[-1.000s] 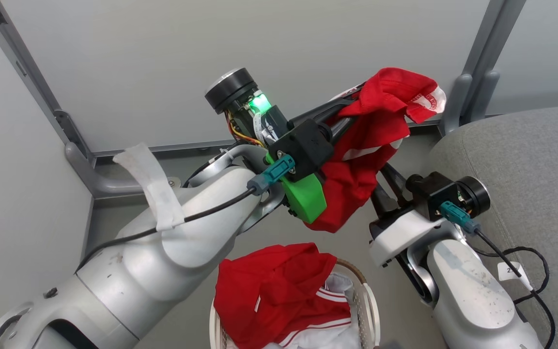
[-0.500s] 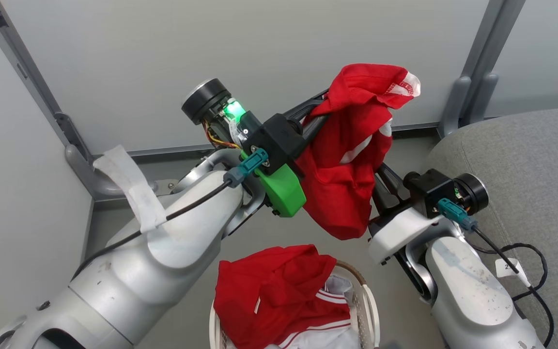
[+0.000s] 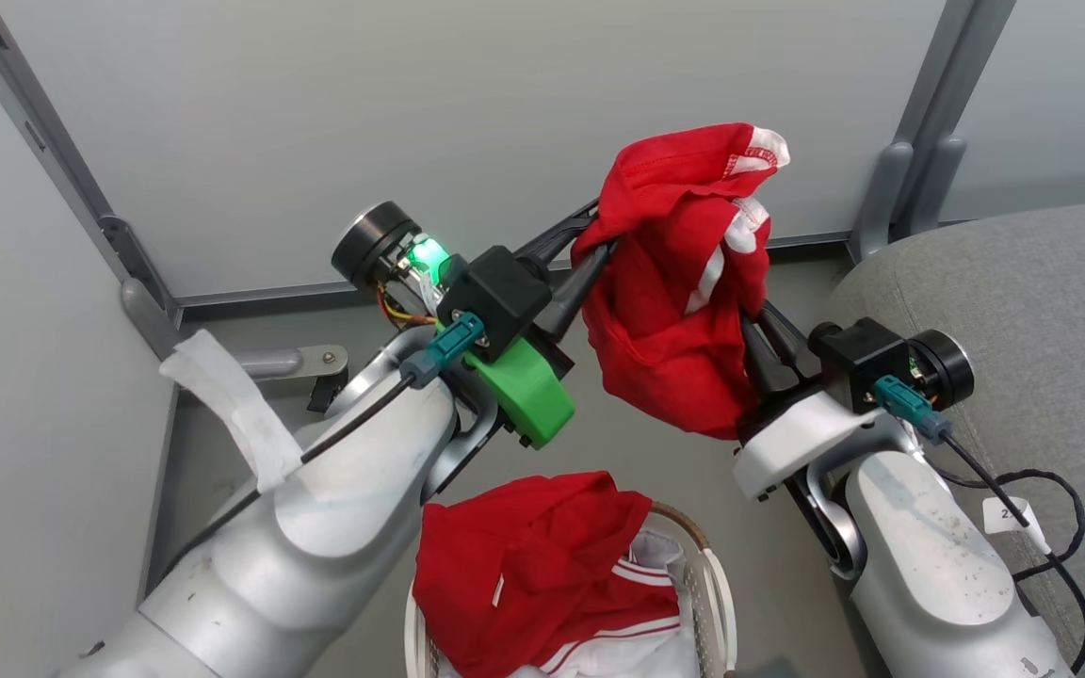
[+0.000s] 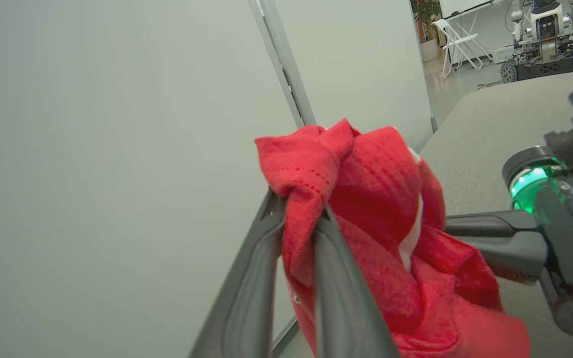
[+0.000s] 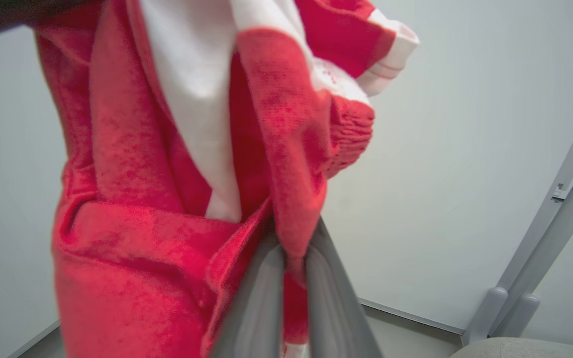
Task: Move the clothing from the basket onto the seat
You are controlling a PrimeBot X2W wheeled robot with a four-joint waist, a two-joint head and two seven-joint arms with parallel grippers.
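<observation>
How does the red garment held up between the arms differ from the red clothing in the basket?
The held garment hangs in the air, pinched in the jaws of the left gripper and right gripper; the basket clothing lies loose in the basket. The held garment is bunched into a hanging bundle; the basket clothing spreads wide. Both are bright red with white trim; neither is on the seat.

Pale partition panel (image 4: 92, 149) behind left claw (image 4: 300, 204), grey frame post (image 4: 281, 64) beyond its tips, white folding chair (image 4: 458, 42) farther off.
</observation>
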